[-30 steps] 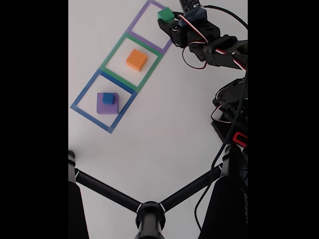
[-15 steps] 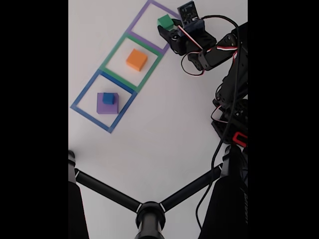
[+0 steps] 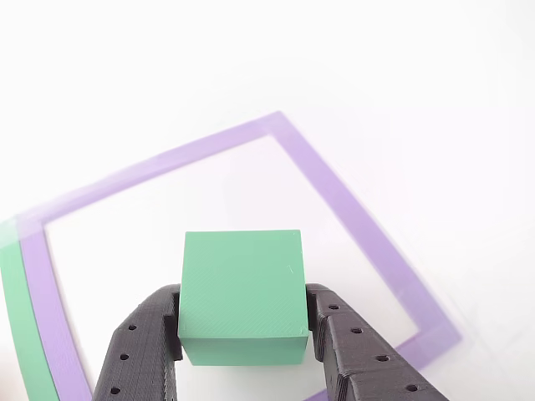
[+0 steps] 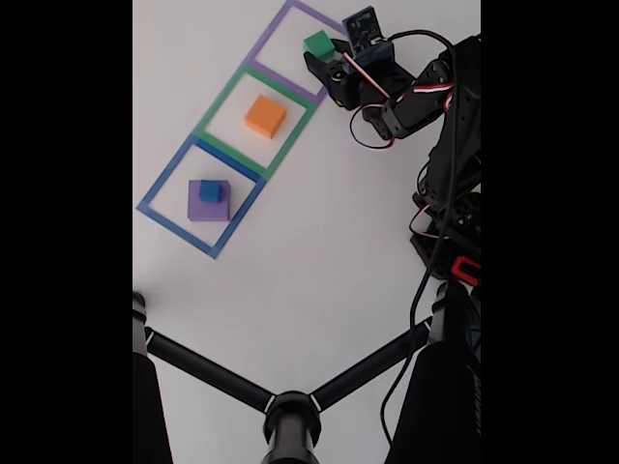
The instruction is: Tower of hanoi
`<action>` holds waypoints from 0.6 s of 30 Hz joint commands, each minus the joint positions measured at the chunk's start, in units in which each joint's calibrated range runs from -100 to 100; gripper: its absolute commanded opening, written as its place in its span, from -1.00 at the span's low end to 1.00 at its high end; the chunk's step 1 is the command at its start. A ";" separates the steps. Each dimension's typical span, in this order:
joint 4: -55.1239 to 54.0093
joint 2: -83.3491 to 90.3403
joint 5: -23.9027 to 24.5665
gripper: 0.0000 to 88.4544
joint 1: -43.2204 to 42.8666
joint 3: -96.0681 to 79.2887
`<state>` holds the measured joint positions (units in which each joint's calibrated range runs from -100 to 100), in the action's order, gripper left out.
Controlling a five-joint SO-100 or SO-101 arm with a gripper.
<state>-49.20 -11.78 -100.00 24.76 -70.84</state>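
We see the tool (image 3: 242, 347) clenched on the green block (image 3: 242, 296), its two dark fingers (image 3: 146, 351) pressed against the block's left and right faces in the other view. The block sits inside the purple square outline (image 3: 351, 209), toward its 3 o'clock corner; we cannot tell whether it rests on the white bench (image 4: 309, 261) or hangs just above it.

We judge the main risk to be a slip: the fingers seem to hold only the lower part of the block, so a quick swing could tilt or drop it. A release off centre could also leave it across the purple line.

In the fixed view the arm (image 4: 450, 145) enters from 3 o'clock, folds upward and reaches toward 10 o'clock to the block. The orange block (image 4: 265, 115) lies in the green outline (image 4: 215, 108). At 7 o'clock from it, the blue cube (image 4: 210, 191) sits on the purple block (image 4: 208, 207) in the blue outline (image 4: 162, 184).
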 commanded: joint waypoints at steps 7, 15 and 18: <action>-2.46 -0.37 0.00 -0.52 -0.99 2.03; -1.90 1.89 0.00 -0.46 -0.80 1.30; 0.53 5.60 0.00 -0.46 -0.99 -0.06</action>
<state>-50.24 -12.03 -100.00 24.27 -70.32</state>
